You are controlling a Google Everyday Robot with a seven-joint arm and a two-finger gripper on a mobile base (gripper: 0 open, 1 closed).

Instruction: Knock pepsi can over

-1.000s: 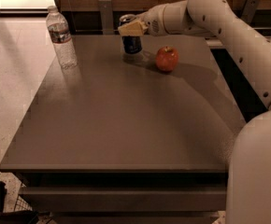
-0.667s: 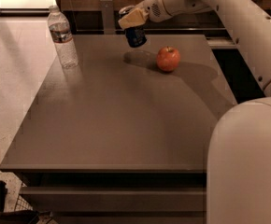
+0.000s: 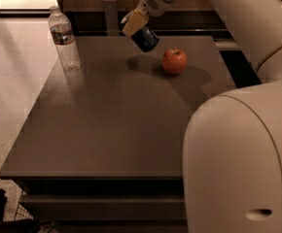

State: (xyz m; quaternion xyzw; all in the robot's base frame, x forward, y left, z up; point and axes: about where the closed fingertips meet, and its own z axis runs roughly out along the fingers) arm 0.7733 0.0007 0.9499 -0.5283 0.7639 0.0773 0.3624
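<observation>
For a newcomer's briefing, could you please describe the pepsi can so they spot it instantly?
At the far edge of the table, left of the red apple, the pepsi can tilts at the gripper. It is small and dark blue, unlike the clear water bottle.

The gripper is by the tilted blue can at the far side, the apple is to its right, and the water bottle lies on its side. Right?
Not quite: the camera view shows the water bottle standing upright, not on its side. The gripper is by the tilted pepsi can at the table's far side, the apple to its right.
</observation>
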